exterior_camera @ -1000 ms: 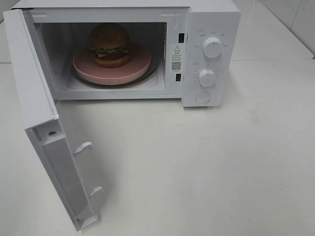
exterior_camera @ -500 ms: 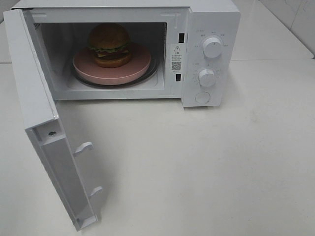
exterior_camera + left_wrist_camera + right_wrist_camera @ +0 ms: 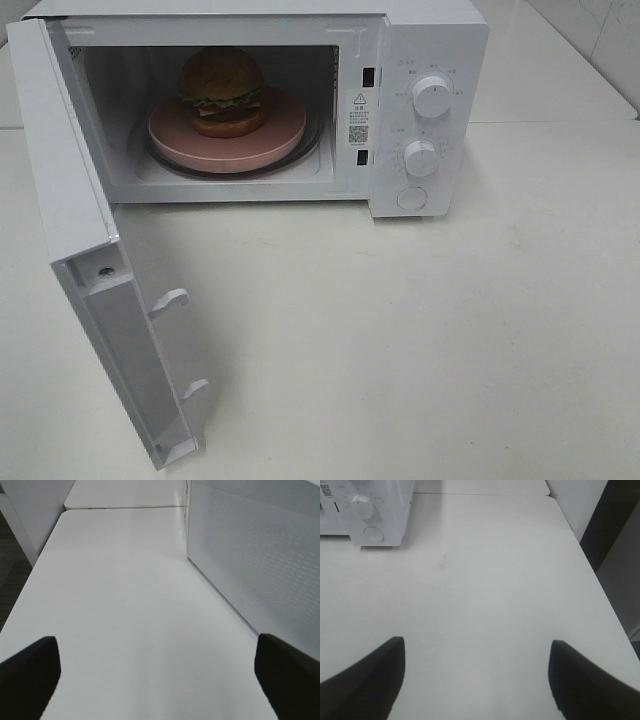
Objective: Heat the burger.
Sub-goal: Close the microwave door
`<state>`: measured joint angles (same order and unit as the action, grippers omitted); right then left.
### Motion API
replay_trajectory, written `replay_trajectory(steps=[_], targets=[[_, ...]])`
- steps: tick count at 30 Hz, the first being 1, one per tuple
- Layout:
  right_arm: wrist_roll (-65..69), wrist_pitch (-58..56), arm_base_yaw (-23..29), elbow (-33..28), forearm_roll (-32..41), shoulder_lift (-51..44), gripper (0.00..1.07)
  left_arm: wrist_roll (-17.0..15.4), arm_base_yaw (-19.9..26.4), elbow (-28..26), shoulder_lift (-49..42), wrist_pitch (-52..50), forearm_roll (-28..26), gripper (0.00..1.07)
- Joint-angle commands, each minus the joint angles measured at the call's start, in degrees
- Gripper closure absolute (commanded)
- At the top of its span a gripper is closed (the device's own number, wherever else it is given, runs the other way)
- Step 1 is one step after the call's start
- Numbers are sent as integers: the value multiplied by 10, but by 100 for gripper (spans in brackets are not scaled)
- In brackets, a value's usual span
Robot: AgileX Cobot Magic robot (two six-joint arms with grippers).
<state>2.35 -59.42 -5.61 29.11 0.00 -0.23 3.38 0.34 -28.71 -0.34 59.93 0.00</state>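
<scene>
One burger (image 3: 222, 90) is seen inside the single white microwave (image 3: 430, 40), resting on one pink plate (image 3: 275, 135) in the cavity. The one door (image 3: 60, 190) is swung open on the left, and two latch hooks (image 3: 170, 300) are counted on its inner face. Two dials are set on the control panel, an upper knob (image 3: 431, 96) and a lower knob (image 3: 420, 158), with one round button (image 3: 412, 198) beneath them. The left gripper (image 3: 159, 674) is shown with jaws spread wide over the table (image 3: 420, 340), nothing between them. The right gripper (image 3: 477, 676) is likewise spread wide and empty.
</scene>
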Motion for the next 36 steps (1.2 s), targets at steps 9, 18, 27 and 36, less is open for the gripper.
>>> replay_trajectory(steps=[9,18,27,36], targets=[[3,2,80,-1,0,-15,31,2,-1,1,-11,-6,3,9],[3,2,80,-1,0,-15,31,2,-1,1,-11,-6,3,9],[3,2,80,-1,0,-15,31,2,-1,1,-11,-6,3,9],[3,2,80,-1,0,-15,31,2,-5,1,-11,-6,3,9]])
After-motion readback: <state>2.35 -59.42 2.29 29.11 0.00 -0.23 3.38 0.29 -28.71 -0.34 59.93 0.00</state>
